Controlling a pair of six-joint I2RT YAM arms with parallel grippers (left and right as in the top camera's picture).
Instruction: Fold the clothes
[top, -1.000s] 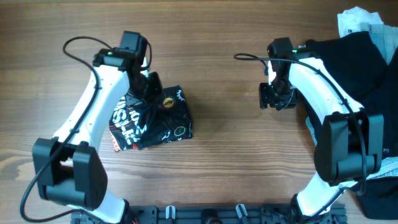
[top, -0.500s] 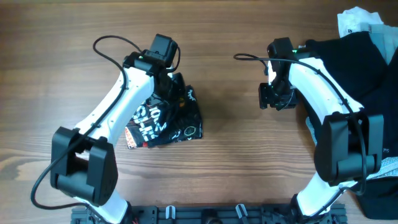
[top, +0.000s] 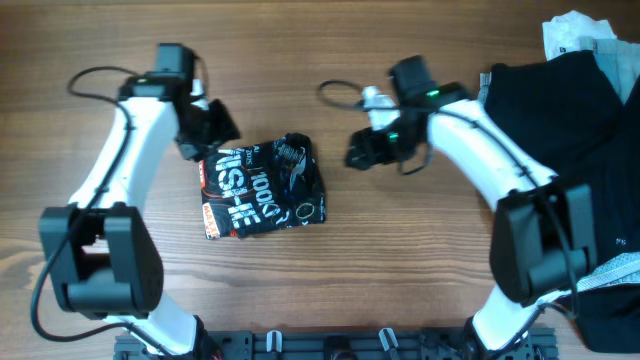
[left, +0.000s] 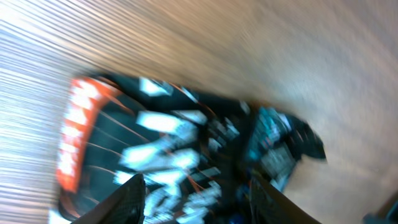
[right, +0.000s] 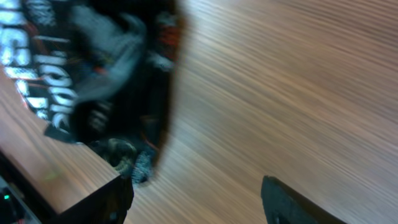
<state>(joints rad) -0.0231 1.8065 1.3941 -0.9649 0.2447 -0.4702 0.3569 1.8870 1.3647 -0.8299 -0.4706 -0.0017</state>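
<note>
The clothes (top: 262, 187) are one black T-shirt with white "100K" lettering, lying as a small folded bundle on the wooden table. My left gripper (top: 207, 132) hovers at the bundle's upper left corner, open and holding nothing. In the blurred left wrist view the clothes (left: 180, 143) fill the space beyond the left gripper (left: 199, 205). My right gripper (top: 362, 155) is just right of the bundle, open. In the right wrist view only bare wood lies between the spread jaws of the right gripper (right: 199, 205), and the clothes (right: 106, 74) sit at upper left.
A heap of dark garments (top: 570, 110) covers the table's right side, with a white cloth (top: 575, 35) at the far right corner. A black rail (top: 330, 346) runs along the front edge. Both arms' cables loop above the table.
My left gripper has let go of the shirt and pulled back to the left. The bundle now lies flat. My right arm has swung left toward the bundle, jaws wider.
</note>
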